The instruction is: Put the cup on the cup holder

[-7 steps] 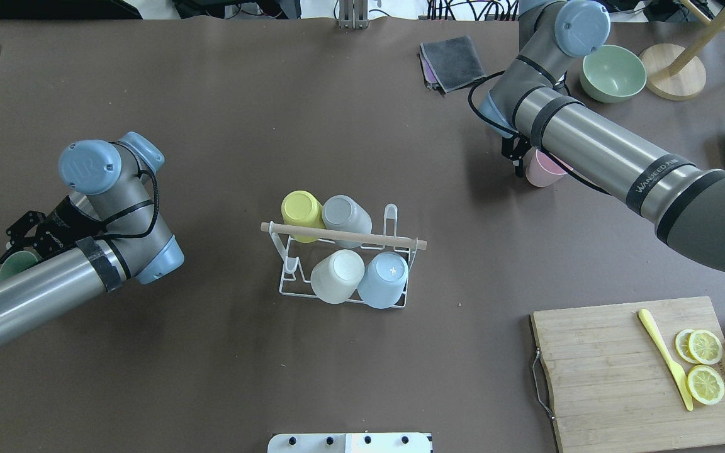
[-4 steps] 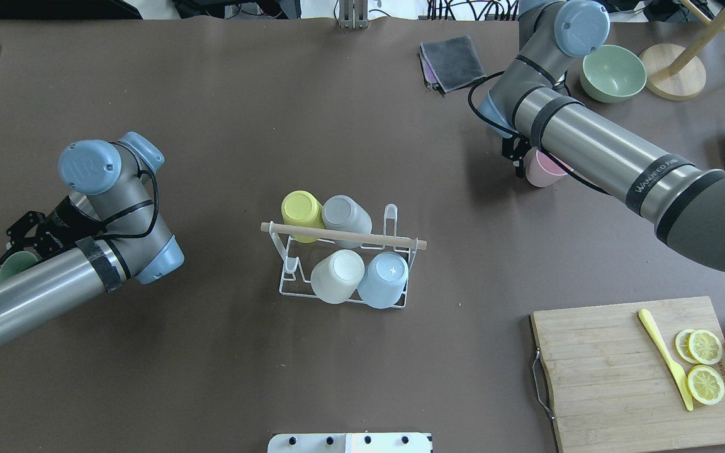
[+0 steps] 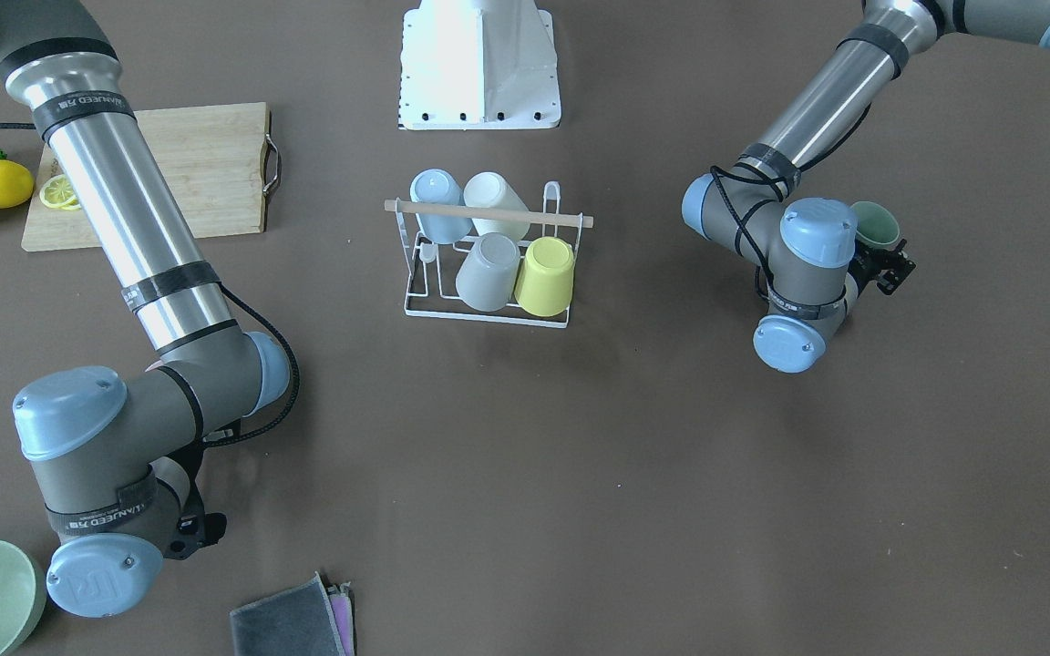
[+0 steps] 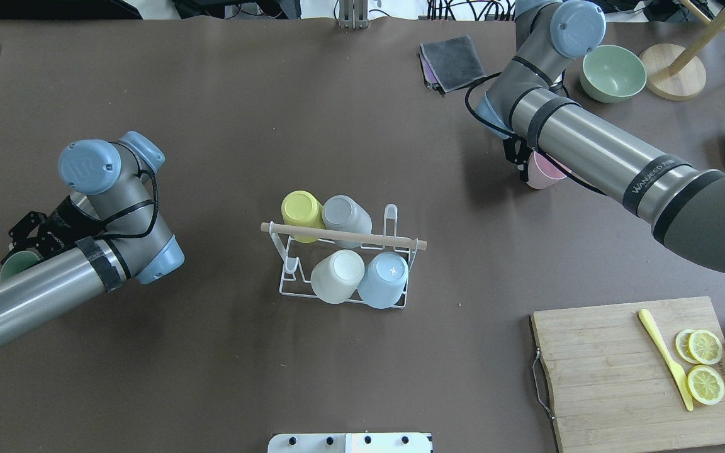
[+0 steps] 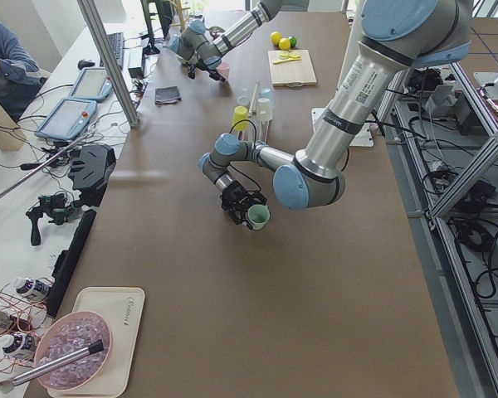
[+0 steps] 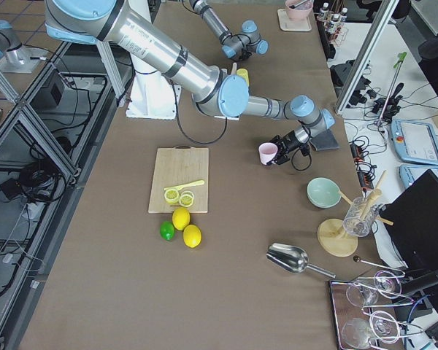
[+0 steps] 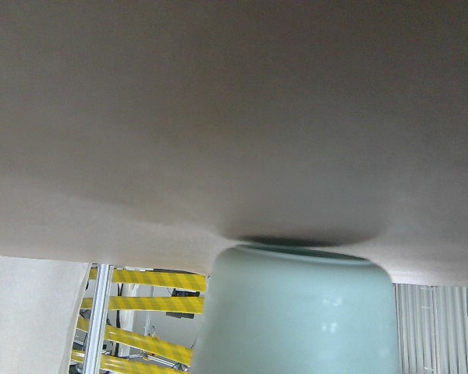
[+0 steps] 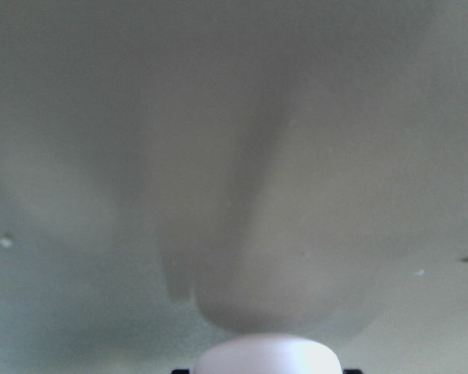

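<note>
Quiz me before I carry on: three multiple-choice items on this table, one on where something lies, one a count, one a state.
1. Where does the pale yellow plastic knife lie?
A) on the bare table
B) on the wooden cutting board
C) inside the cup holder

2. How many cups sit on the white wire cup holder with the wooden rod handle?
A) two
B) four
C) six

3. What state is the pale green cup in?
A) upturned on the cup holder
B) standing free on the table
C) gripped in the jaws of the left gripper

1 B: the knife lies beside the lemon slices on the board.
2 B: a yellow cup, a grey cup, a white cup and a light blue cup sit there.
3 B: the left side view shows the jaws still open around it, cup upright.
</note>
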Robot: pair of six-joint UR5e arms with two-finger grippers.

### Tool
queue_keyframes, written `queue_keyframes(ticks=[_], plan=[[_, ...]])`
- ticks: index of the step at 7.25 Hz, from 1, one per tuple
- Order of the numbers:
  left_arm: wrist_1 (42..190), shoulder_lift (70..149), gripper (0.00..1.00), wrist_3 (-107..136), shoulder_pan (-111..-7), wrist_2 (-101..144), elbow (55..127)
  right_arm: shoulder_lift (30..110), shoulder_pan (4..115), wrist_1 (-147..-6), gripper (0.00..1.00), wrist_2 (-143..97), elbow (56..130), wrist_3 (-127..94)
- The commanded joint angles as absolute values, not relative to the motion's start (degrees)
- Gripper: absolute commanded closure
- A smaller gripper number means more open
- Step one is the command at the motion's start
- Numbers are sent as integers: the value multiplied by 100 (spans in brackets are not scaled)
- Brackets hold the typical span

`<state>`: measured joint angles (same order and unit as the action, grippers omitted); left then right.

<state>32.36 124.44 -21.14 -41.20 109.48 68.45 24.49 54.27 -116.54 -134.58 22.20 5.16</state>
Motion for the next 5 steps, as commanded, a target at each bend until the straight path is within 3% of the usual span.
queue_keyframes(ticks=[1,3,5], plan=[[3234,12419,18,-2118,-4113,10951,6838,2268,5554,-11830,100,-13465,2224,519],[3243,12410,54,-2118,-4113,10960,6820,2215,5808,-11935,100,-13509,2485,597],[3243,12410,78,-2127,-4122,10960,6820,2285,5985,-11980,100,-13517,3134,598]])
